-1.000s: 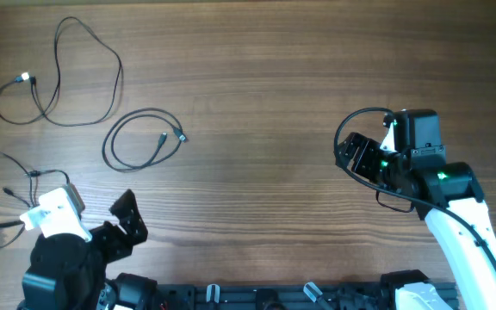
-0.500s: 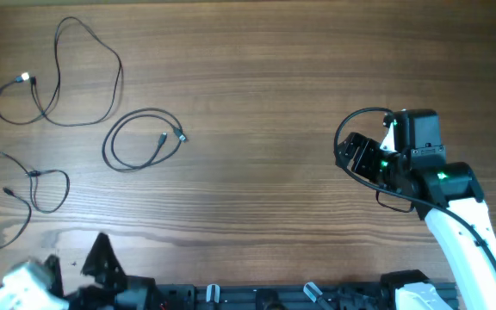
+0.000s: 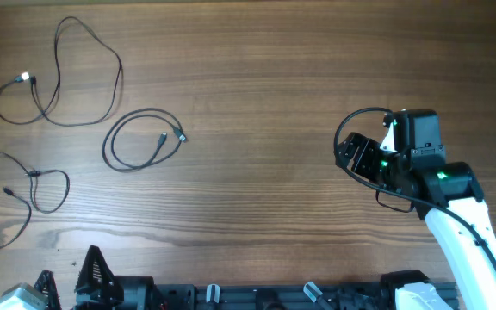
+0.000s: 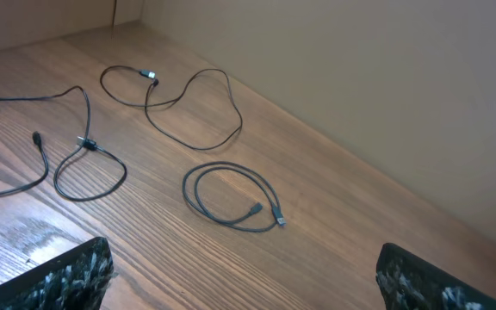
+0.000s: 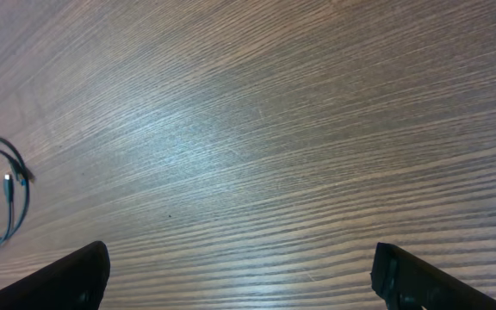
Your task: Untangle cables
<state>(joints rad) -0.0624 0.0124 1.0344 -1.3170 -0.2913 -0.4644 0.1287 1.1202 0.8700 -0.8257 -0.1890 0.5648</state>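
Three thin black cables lie apart on the wooden table. One with a silvery plug [image 3: 26, 77] loops at the far left. A coiled one [image 3: 179, 135] lies to its right. A third [image 3: 33, 174] lies at the left edge. All three show in the left wrist view: silvery-tipped [image 4: 149, 76], coiled [image 4: 278, 220], third [image 4: 84, 145]. My left gripper [image 3: 69, 277] is open and empty at the near left edge, short of the cables [image 4: 248, 284]. My right gripper [image 3: 360, 155] is open and empty at the right [image 5: 248, 284]. Its view shows the coiled cable [image 5: 26, 176] far left.
The right arm's own thicker black cable [image 3: 351, 120] arcs beside its wrist. A rail with black fittings [image 3: 257, 297] runs along the near table edge. A plain wall [image 4: 386, 77] rises behind the table's far edge.
My left arm has pulled back from over the left-edge cable to the near table edge, leaving that cable uncovered on the table. The right arm and the cables have not moved.
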